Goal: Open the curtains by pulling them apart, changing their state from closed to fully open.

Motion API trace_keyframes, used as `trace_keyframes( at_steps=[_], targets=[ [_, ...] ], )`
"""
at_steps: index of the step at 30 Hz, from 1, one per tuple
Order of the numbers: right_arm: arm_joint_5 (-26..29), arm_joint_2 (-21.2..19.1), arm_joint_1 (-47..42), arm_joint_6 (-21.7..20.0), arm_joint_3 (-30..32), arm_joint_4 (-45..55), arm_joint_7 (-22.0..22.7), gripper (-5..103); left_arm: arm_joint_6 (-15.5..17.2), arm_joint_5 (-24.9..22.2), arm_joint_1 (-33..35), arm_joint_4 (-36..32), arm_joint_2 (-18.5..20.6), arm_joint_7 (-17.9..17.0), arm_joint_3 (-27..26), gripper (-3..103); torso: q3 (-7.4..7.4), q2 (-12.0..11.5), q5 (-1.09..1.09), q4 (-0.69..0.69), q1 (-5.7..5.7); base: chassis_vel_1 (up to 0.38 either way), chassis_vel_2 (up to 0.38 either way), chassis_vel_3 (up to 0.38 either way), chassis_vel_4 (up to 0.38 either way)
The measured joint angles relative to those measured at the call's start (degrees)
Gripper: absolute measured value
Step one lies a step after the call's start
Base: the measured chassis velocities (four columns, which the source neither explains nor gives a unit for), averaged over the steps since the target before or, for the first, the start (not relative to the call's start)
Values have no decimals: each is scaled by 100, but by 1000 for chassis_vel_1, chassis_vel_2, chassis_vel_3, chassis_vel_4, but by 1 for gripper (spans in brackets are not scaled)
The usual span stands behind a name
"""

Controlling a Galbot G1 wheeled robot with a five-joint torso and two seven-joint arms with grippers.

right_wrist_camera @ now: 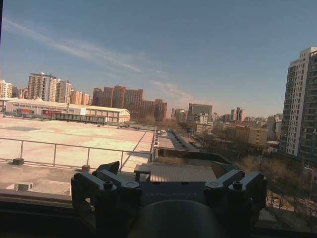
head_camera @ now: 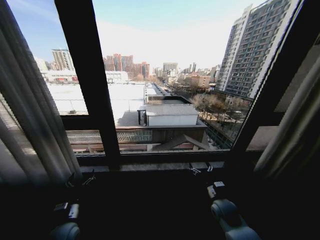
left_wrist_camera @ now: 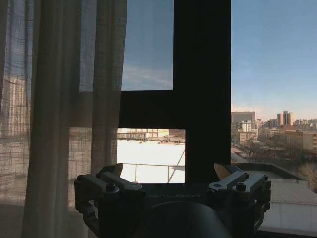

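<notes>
Curtains [head_camera: 30,115] hang drawn apart at the two sides of the window frame [head_camera: 90,85], the left panel bunched into pale pleated folds outside the frame's left upright bar, and the right panel [head_camera: 295,125] gathered in shadow past the frame's slanting right edge. Between the two inner curtain edges the glass stands bare, with rooftops and tower blocks showing through. In the left wrist view the sheer left panel [left_wrist_camera: 59,114] ends in a thicker fold just beside the dark frame bar [left_wrist_camera: 202,89], not overlapping it.

Below the frame's sill [head_camera: 160,159], the left gripper [head_camera: 82,179] sits close to the foot of the left panel, its fingers [left_wrist_camera: 111,174] spread wide with nothing between them. The right gripper [head_camera: 201,169] rests low near the sill's right half, well apart from the right panel, its fingers [right_wrist_camera: 109,168] likewise splayed wide and empty, with open glass ahead of it.
</notes>
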Motion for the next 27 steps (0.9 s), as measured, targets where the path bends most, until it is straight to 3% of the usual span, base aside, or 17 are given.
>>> trace_keyframes(
  at_steps=[20,27],
  targets=[
    [0,0,0,0,0,0,0,100,0,0,0,0,0,0,-1,100,0,-1,-1,0,0,355,339,-350,-339],
    [0,0,0,0,-1,1,0,100,0,0,0,1,1,-3,-3,100,0,0,-4,0,0,171,145,-147,-150]
  ],
)
